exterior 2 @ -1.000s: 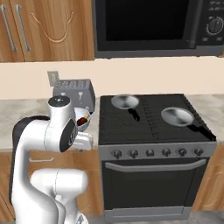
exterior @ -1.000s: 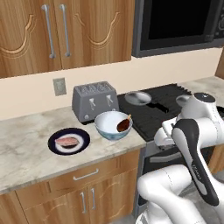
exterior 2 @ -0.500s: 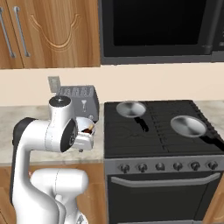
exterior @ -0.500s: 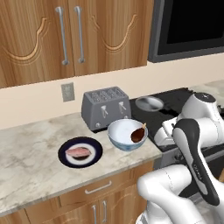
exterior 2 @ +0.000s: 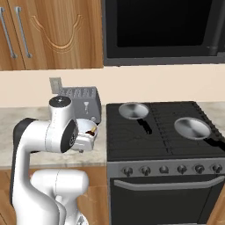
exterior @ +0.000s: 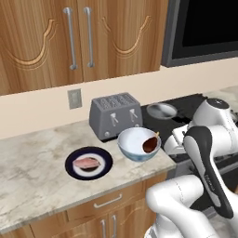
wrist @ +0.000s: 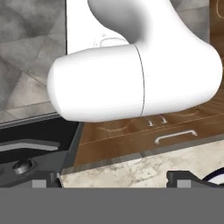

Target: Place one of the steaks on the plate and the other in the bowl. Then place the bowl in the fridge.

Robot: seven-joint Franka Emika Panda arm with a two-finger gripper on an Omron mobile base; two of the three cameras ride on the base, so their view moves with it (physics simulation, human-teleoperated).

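Observation:
The dark-rimmed plate [exterior: 69, 166] lies on the marble counter with the pale pink steak [exterior: 87, 162] on it. To its right stands the white bowl [exterior: 132, 142], and the dark reddish steak [exterior: 149, 144] leans against its inner wall. In the right base view, the bowl [exterior 2: 89, 126] peeks out from behind my arm. The arm is folded back near the counter's front edge, right of the bowl. My gripper [wrist: 113, 178] is open, its fingertips [wrist: 46, 179] wide apart with nothing between them. It faces the counter edge and cabinet front. The fridge is out of view.
A silver toaster [exterior: 115, 115] stands behind the bowl. The black stove [exterior 2: 162, 136] to the right carries two silver pans [exterior 2: 134, 110] [exterior 2: 192, 127], under a black microwave [exterior 2: 162, 30]. Wooden cabinets [exterior: 79, 42] hang above the counter.
Both base views have shifted: the counter, stove and toaster slide right and grow larger, so the base has driven. The arm keeps its folded pose and the gripper stays open.

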